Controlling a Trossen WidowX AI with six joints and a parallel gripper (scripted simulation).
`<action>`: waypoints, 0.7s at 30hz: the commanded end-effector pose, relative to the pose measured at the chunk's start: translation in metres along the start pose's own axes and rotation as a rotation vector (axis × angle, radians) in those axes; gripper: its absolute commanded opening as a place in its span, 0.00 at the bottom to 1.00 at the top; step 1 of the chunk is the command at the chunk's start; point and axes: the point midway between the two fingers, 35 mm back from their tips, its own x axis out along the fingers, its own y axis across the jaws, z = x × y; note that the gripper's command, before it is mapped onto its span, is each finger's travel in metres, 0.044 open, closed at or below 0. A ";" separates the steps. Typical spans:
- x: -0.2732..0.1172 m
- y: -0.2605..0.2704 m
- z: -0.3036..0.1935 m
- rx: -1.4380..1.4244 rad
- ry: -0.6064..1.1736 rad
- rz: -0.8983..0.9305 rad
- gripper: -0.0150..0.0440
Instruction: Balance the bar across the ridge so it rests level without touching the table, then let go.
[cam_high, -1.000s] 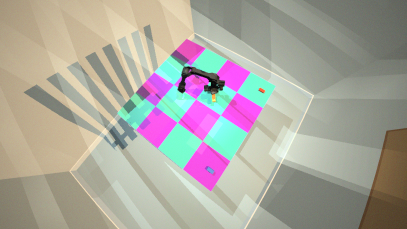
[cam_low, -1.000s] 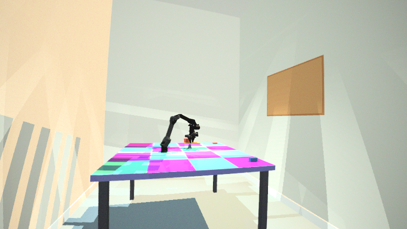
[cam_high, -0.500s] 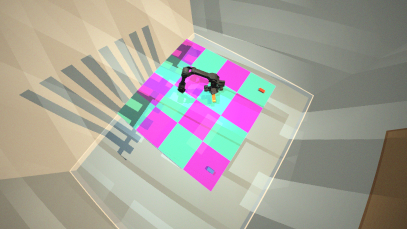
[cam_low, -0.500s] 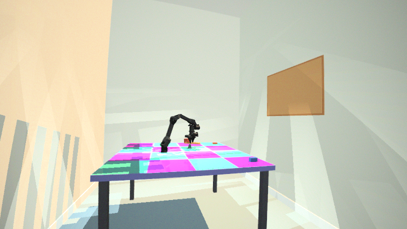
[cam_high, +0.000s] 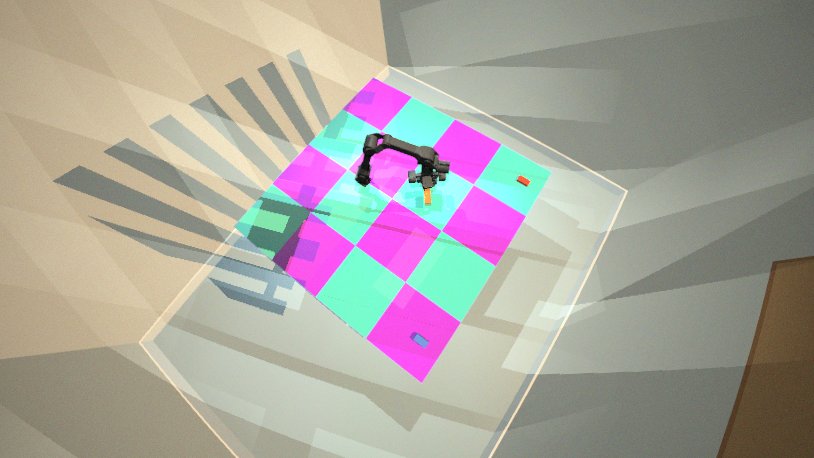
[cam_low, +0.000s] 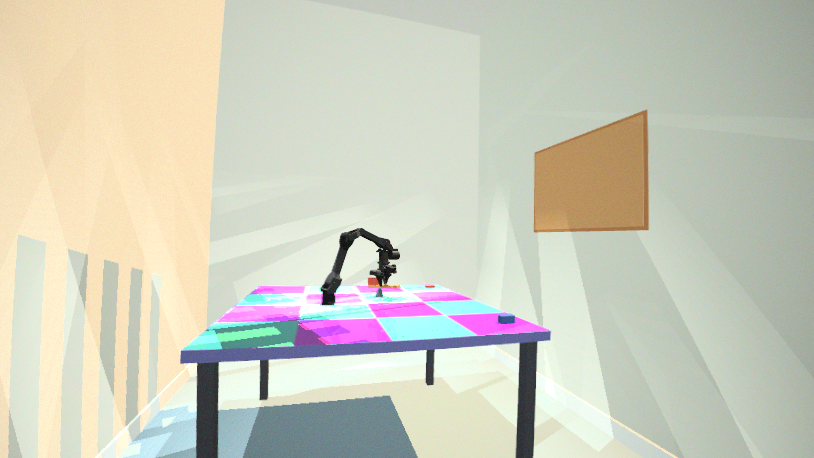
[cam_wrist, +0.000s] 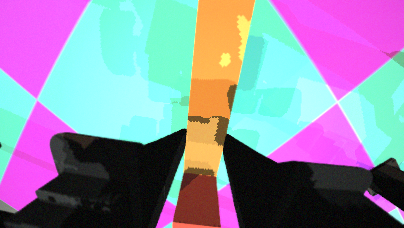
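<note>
Hand (cam_high: 428, 184) (cam_low: 383, 282) (cam_wrist: 205, 135): being kept narrow around the orange bar (cam_high: 427, 197) (cam_low: 391, 285) (cam_wrist: 220, 55), which is being gripped between both fingers; being pointed downward.
Bar: being held in the hand over the bench (cam_high: 378, 227) (cam_low: 364, 349) (cam_wrist: 135, 85), looking about level in the exterior view.
Red block (cam_low: 372, 281) (cam_wrist: 200, 200): being carried at one end of the bar.
Ridge (cam_low: 379, 292): grey, pointed, being seen below the bar; whether it is being touched by the bar cannot be told.
Arm (cam_high: 404, 146) (cam_low: 340, 256): black, being arched above the bench.
Small red piece (cam_high: 523, 180) (cam_low: 429, 285): being supported near a bench corner, well apart from the hand.
Blue block (cam_high: 419, 340) (cam_low: 506, 319): being supported on a magenta square near another corner.
</note>
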 end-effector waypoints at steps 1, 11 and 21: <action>0.001 0.000 -0.001 0.002 0.003 0.000 0.25; 0.002 0.000 -0.001 0.002 0.003 0.000 0.25; 0.003 0.000 -0.001 0.002 0.003 0.000 0.25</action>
